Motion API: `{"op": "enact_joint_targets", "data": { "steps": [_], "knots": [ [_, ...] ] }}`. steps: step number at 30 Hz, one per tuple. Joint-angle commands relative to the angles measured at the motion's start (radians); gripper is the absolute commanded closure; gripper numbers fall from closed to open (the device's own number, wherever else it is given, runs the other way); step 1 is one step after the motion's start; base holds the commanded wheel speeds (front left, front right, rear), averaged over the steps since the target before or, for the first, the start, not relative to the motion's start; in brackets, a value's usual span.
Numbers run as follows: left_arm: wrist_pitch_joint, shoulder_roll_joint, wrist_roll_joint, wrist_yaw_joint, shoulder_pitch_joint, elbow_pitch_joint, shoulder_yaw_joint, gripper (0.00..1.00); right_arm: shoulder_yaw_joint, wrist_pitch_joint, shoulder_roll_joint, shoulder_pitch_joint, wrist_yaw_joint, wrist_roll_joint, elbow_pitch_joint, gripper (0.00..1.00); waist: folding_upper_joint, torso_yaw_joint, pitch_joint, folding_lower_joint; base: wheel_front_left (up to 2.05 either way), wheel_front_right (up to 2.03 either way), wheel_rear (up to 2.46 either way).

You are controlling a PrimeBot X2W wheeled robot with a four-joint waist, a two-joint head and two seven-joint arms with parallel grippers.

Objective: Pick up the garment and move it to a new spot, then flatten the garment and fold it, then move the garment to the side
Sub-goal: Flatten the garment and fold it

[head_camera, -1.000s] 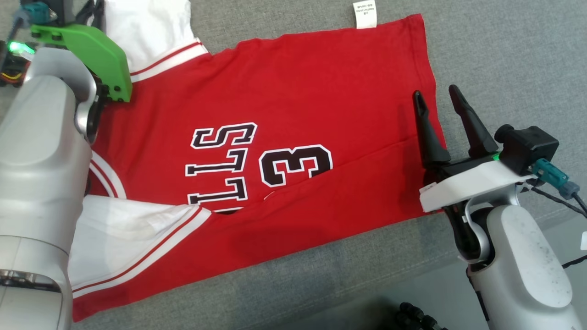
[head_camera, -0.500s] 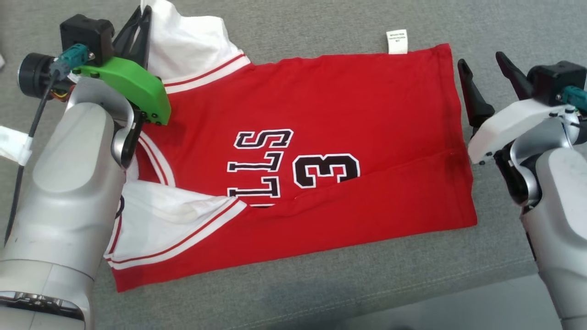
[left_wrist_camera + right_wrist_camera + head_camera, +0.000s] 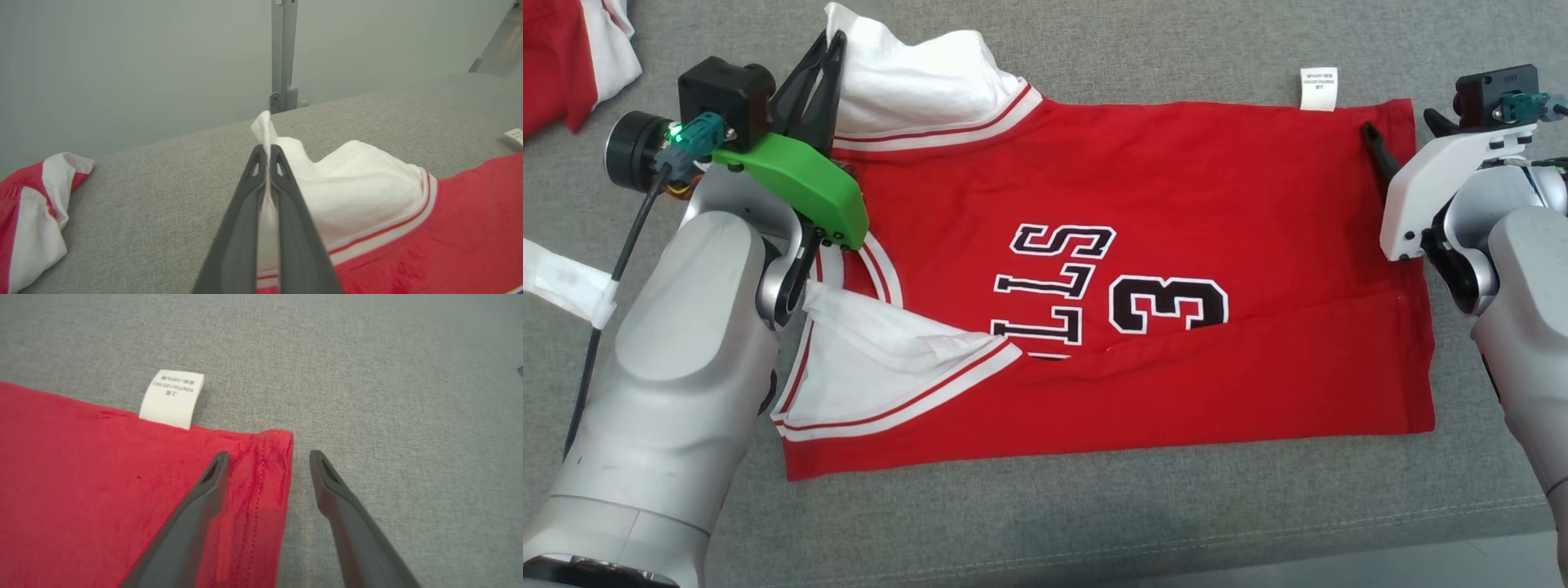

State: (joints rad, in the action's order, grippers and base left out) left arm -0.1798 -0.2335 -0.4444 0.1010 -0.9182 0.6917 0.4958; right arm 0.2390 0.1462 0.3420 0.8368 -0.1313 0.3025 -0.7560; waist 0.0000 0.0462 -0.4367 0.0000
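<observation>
Garment (image 3: 1143, 204), smooth red knit, rectangular fold

- The bench (image 3: 1143, 506) is covered in grey woven cloth, with a stitched seam running along near its front edge.
- A second red-and-white cloth (image 3: 572, 57) lies bunched at the bench's far left corner.
- A pale grey wall (image 3: 122, 61) stands behind the bench.
- A grey upright post (image 3: 284, 49) with a small bracket at its foot stands against that wall.
- A strip of pale floor (image 3: 1339, 563) shows past the front edge.

Your left gripper (image 3: 267, 150) is clamping, jaws pressed together; your right gripper (image 3: 269, 454) is hovering, jaws spread wide.
</observation>
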Motion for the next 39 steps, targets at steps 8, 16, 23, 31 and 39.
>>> {"op": "enact_joint_targets", "data": {
  "steps": [8, 16, 23, 31, 39],
  "knots": [
    [0.022, -0.02, -0.017, -0.018, 0.043, -0.066, 0.004, 1.0, 0.059, -0.014, 0.013, 0.065, 0.001, 0.059, -0.108, 0.58, 0.0, -0.011, 0.001, 0.0, 0.0, 0.0, 0.0],
    [0.017, -0.045, -0.034, -0.034, 0.098, -0.139, -0.007, 1.0, 0.1, -0.093, 0.014, 0.118, 0.001, 0.1, -0.201, 1.0, 0.0, -0.02, 0.014, 0.0, 0.0, 0.0, 0.0],
    [-0.017, -0.068, -0.058, -0.061, 0.194, -0.242, -0.029, 1.0, 0.135, -0.178, 0.016, 0.084, 0.001, 0.153, -0.211, 1.0, 0.0, -0.022, 0.052, 0.0, 0.0, 0.0, 0.0],
    [-0.018, -0.136, -0.077, -0.124, 0.411, -0.48, -0.048, 1.0, 0.217, -0.288, 0.069, -0.049, 0.001, 0.257, -0.077, 1.0, 0.0, -0.023, 0.109, 0.0, 0.0, 0.0, 0.0],
    [0.002, -0.166, -0.093, -0.202, 0.621, -0.673, -0.046, 1.0, 0.202, -0.359, 0.132, -0.214, 0.001, 0.304, 0.089, 1.0, 0.0, -0.012, 0.143, 0.0, 0.0, 0.0, 0.0]
  ]
}}
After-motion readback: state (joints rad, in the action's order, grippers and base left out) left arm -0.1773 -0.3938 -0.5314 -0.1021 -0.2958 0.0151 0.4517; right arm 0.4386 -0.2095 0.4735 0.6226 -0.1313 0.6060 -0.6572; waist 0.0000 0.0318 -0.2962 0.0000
